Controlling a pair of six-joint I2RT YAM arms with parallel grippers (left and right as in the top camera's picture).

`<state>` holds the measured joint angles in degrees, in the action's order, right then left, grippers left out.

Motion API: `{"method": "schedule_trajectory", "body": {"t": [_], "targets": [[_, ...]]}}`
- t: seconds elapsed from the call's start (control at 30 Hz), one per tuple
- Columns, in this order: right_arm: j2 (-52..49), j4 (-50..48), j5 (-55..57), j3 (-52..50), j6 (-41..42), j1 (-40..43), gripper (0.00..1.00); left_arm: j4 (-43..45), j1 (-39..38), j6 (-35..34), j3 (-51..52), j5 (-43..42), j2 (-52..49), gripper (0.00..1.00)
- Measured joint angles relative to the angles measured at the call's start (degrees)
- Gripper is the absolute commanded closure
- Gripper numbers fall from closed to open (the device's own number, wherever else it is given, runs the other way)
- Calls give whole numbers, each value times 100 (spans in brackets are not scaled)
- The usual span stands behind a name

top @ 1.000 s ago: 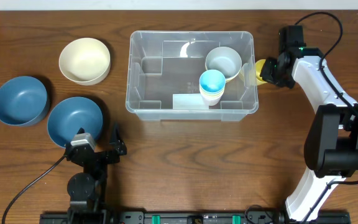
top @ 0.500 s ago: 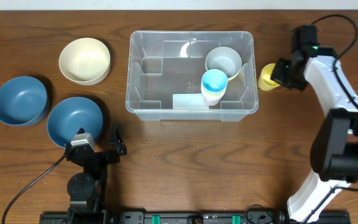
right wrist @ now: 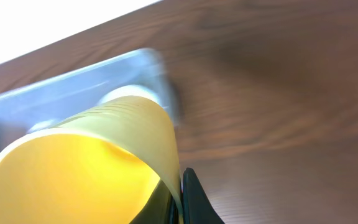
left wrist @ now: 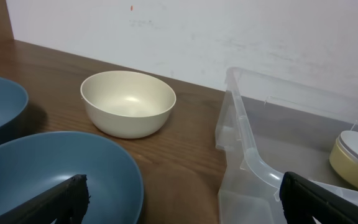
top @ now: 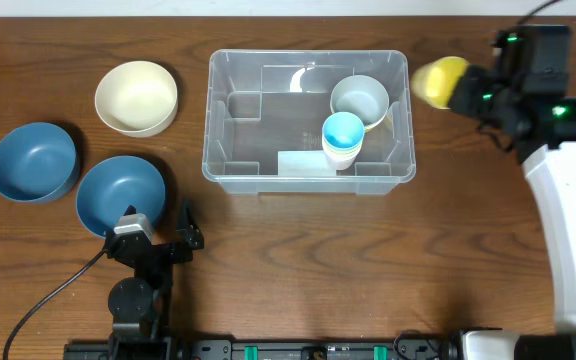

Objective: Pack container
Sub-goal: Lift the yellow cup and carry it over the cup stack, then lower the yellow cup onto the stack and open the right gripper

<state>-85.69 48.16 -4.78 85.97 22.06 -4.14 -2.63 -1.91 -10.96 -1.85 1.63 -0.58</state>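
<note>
One yellow cup (top: 440, 80), a second ago low beside the container's right wall, now hangs raised and blurred off its far right corner, its wall pinched in the right pincer (top: 471, 90). The container (top: 308, 56) sits unmoved mid-table (top: 308, 260). The left pincer (top: 160, 225), spread wide, stays by the blue bowl (top: 120, 192).

The container (top: 258, 130) is sitting near the table's (top: 298, 250) far edge — three bowls (top: 120, 193) lying left of it, a cup (top: 440, 80) just beyond its right end.

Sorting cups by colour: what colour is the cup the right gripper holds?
The cup is yellow, clearest in the right wrist view.
</note>
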Motion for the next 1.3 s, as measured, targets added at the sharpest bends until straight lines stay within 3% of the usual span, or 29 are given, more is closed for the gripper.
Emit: {"method": "schedule_trajectory", "body": {"t": [0.17,0.43,0.7,1.0,1.3], "targets": [[-20,0,-63,0,-42,-907,99,0,0,0,0,0,0,2],[-326,199,118,0,-42,-1655,99,2,0,0,0,0,0,2],[-535,509,262,164,-50,-1853,95,0,0,0,0,0,0,2],[-562,1222,769,1928,-232,-1851,96,2,0,0,0,0,0,2],[-931,1932,953,2026,-326,-1851,99,2,0,0,0,0,0,2]]}}
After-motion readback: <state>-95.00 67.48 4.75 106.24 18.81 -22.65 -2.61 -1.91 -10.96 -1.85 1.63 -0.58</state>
